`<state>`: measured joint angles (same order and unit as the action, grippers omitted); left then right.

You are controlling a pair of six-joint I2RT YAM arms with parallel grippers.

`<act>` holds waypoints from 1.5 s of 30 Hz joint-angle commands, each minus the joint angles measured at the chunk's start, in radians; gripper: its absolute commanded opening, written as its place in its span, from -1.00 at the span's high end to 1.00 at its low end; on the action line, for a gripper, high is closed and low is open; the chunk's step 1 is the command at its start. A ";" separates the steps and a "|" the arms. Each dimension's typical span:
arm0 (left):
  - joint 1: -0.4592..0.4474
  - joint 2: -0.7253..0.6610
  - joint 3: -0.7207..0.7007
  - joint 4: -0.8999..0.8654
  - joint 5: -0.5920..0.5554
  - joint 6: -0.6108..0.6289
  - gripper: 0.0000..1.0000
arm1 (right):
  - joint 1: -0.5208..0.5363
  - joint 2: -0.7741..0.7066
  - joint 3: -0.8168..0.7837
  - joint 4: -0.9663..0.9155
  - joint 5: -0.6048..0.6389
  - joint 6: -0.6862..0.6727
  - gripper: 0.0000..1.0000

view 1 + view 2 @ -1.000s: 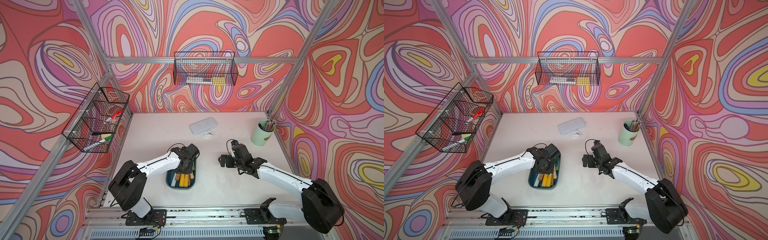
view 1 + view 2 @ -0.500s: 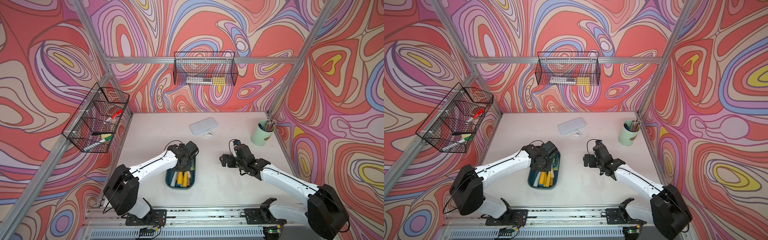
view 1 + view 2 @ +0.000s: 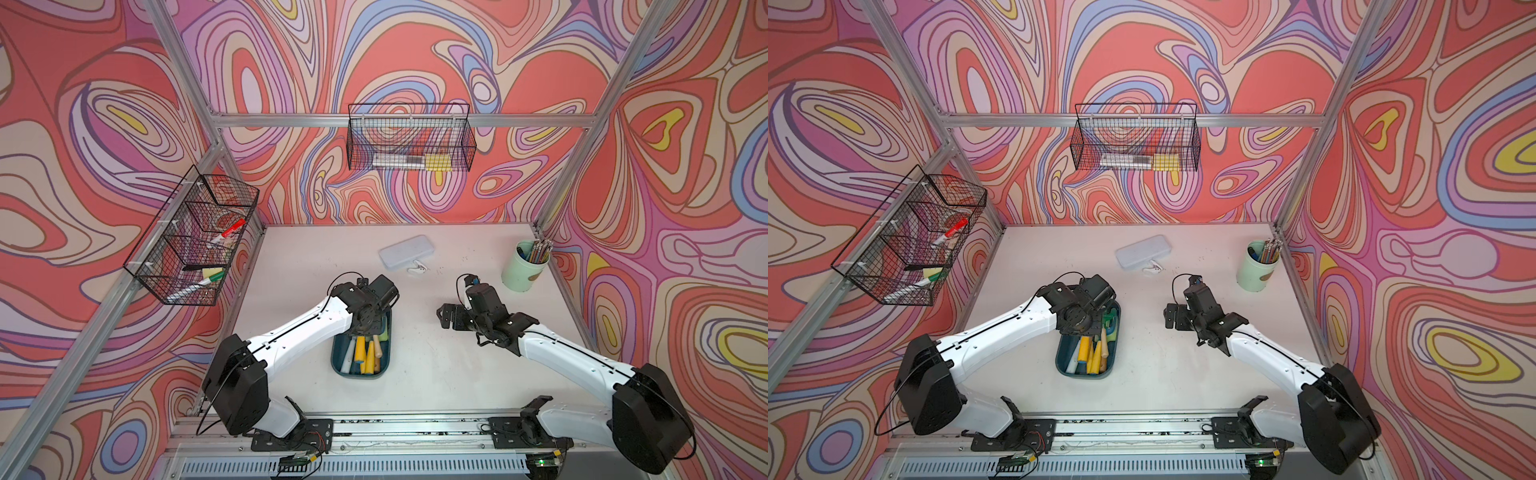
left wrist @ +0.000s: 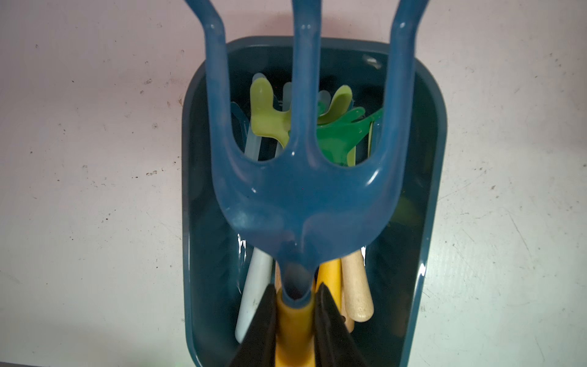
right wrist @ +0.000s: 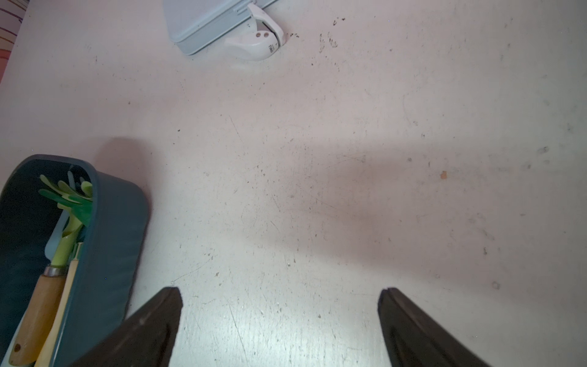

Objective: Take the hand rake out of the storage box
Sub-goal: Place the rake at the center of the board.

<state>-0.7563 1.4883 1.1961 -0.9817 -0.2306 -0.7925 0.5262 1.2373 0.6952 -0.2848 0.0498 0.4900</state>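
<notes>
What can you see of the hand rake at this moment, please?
The hand rake has a glossy blue, plastic-looking head with three curved prongs and a yellow handle. The left gripper is shut on the handle just below the neck. It hangs over the storage box, prongs reaching past its rim.

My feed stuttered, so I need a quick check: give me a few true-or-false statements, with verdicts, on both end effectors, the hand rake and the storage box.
1. The left end effector is clamped on the yellow handle of the hand rake. True.
2. The right end effector holds a tool. False: it is open and empty above the bare table.
3. Apart from the rake, the storage box is empty. False: other tools, with green heads and wooden handles, lie in it.
4. The pale grey case lies on the table, apart from the storage box. True.
</notes>
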 commanded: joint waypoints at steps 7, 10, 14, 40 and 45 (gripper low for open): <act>-0.096 0.065 0.238 -0.038 -0.010 -0.054 0.78 | 0.008 -0.010 0.030 -0.069 0.134 0.085 -0.96; -0.131 0.122 0.291 -0.012 -0.016 -0.082 0.76 | 0.008 0.006 0.040 -0.093 0.130 0.094 -0.97; -0.156 0.227 0.364 0.026 0.010 -0.099 0.76 | 0.008 0.009 0.028 -0.107 0.144 0.126 -0.96; -0.151 0.633 0.502 0.127 0.033 -0.174 0.80 | 0.008 -0.144 -0.054 -0.228 0.329 0.242 -0.96; -0.128 0.656 0.490 0.139 0.072 -0.154 0.80 | 0.008 -0.121 -0.046 -0.215 0.311 0.239 -0.97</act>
<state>-0.8982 2.1189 1.6928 -0.8516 -0.1711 -0.9718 0.5270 1.1065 0.6552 -0.4942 0.3511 0.7246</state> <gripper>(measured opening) 0.216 0.983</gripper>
